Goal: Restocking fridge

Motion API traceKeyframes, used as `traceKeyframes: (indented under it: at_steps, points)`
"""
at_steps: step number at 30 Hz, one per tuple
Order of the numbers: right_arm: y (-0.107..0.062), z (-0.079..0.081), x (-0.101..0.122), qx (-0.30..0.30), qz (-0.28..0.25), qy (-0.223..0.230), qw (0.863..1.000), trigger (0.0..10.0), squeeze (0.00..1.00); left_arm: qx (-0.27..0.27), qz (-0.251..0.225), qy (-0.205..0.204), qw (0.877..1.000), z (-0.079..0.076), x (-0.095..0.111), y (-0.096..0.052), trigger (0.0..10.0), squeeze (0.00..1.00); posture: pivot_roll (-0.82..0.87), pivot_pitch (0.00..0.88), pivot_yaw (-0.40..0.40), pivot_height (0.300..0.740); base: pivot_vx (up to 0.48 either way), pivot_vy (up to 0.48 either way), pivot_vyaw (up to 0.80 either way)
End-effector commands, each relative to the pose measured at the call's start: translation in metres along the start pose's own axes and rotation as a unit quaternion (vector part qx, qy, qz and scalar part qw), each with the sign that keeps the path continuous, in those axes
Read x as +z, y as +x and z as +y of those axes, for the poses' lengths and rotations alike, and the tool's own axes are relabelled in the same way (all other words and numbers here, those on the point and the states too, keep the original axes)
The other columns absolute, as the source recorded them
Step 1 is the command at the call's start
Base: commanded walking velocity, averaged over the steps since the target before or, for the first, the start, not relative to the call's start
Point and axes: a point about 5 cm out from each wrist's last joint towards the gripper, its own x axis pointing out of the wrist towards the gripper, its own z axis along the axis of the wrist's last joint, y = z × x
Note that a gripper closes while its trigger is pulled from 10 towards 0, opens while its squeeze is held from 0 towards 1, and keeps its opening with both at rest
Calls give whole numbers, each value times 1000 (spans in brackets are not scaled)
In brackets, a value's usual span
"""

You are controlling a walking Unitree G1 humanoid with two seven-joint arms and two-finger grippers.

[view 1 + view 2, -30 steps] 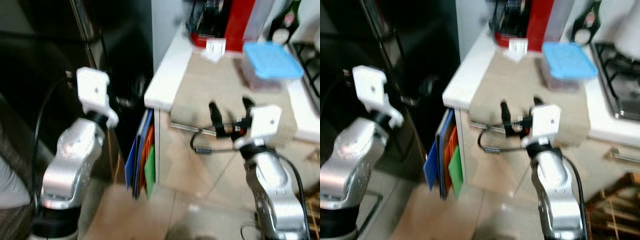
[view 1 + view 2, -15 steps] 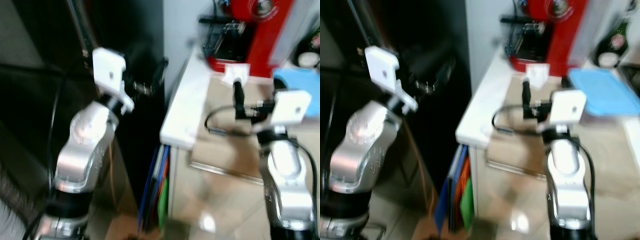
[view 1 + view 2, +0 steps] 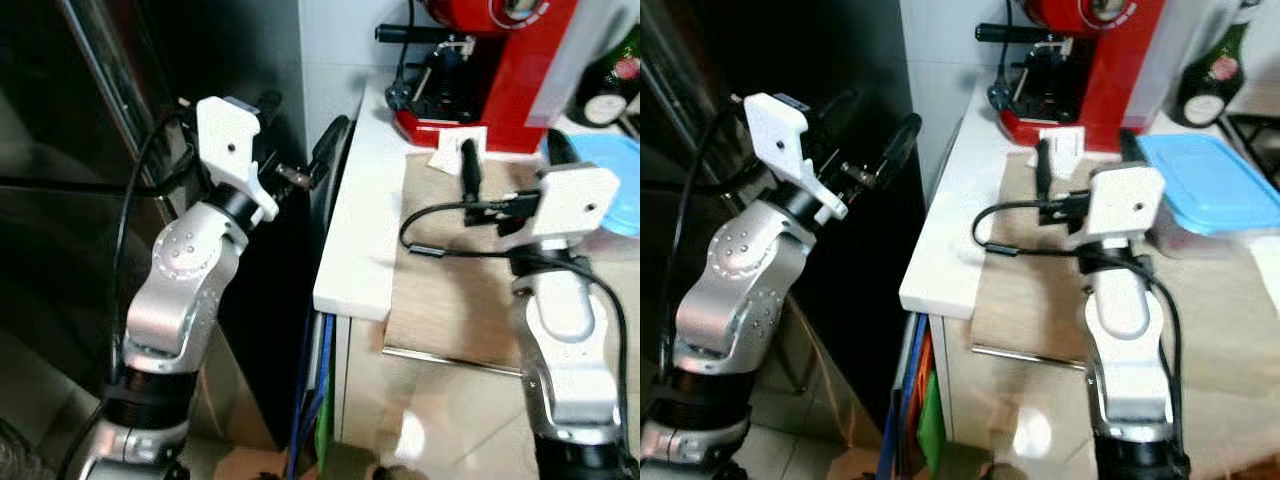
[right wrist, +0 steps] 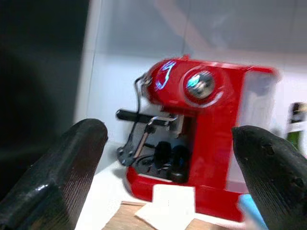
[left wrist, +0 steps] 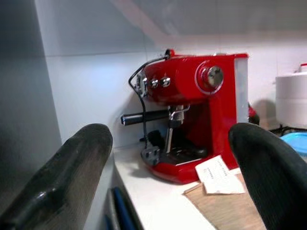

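Both claws are hanging wide and empty, left claw [image 3: 300, 165] beside the dark fridge [image 3: 90, 200], right claw [image 3: 510, 165] over the tabletop [image 3: 365, 250]; the blue-lidded container [image 3: 1210, 185], near its back right edge, likely light, rigid, slick — grip across its sides.

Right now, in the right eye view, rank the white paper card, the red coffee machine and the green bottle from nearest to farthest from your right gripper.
1. White paper card: on the counter just beyond the right gripper, at the machine's foot.
2. Red coffee machine: behind the card, against the wall.
3. Green bottle: farthest, back on the right.
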Motion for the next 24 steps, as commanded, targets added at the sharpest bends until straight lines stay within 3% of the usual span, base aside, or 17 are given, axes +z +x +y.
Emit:
traceKeyframes:
  at_steps: [1,5,9,10,12,14,15,17,20,23,24]
  points:
    - [2,-4,2,-5,-8,-11,1000,10000,0,0,-3,-6,1000,1,0,3,10000,0,-132,0,76,740,0,0,-656]
    - [3,-4,1,-4,-10,-12,1000,10000,0,4,0,-10,1000,2,-1,3,10000,0,-132,0,77,740,0,0,-652]
    - [3,-3,-3,-1,-5,-13,1000,10000,0,70,27,-37,997,13,-13,3,10000,0,-134,0,80,740,0,0,-603]
    - [0,-4,-6,-7,0,-8,1000,10000,0,142,43,-89,985,28,-24,-7,10000,0,-138,0,84,740,0,0,0]
    - [-4,-7,-10,-19,11,4,1000,10000,0,183,71,-93,976,38,-35,-23,10000,0,-139,0,84,740,0,0,0]
    - [-8,-10,-13,-24,19,10,999,10000,0,187,81,-79,976,40,-39,-30,10000,0,-136,0,81,740,0,0,0]
    - [-21,-13,-20,-35,44,26,998,10000,0,154,97,-28,983,32,-42,-49,10000,0,-132,0,78,740,0,0,0]
    - [-34,-11,-26,-26,66,29,997,10000,0,131,103,-9,986,23,-42,-61,10000,0,-128,0,74,740,0,0,0]
    - [-36,-8,-28,-19,70,28,997,10000,0,139,98,-21,985,20,-42,-62,10000,0,-124,0,70,740,0,0,0]
    - [-28,-6,-24,-10,54,21,998,10000,0,150,81,-32,985,19,-38,-53,10000,0,-121,0,64,740,0,0,0]
    - [-19,-4,-19,-6,34,16,999,10000,0,147,72,-34,986,18,-35,-42,10000,0,-121,0,63,740,0,0,0]
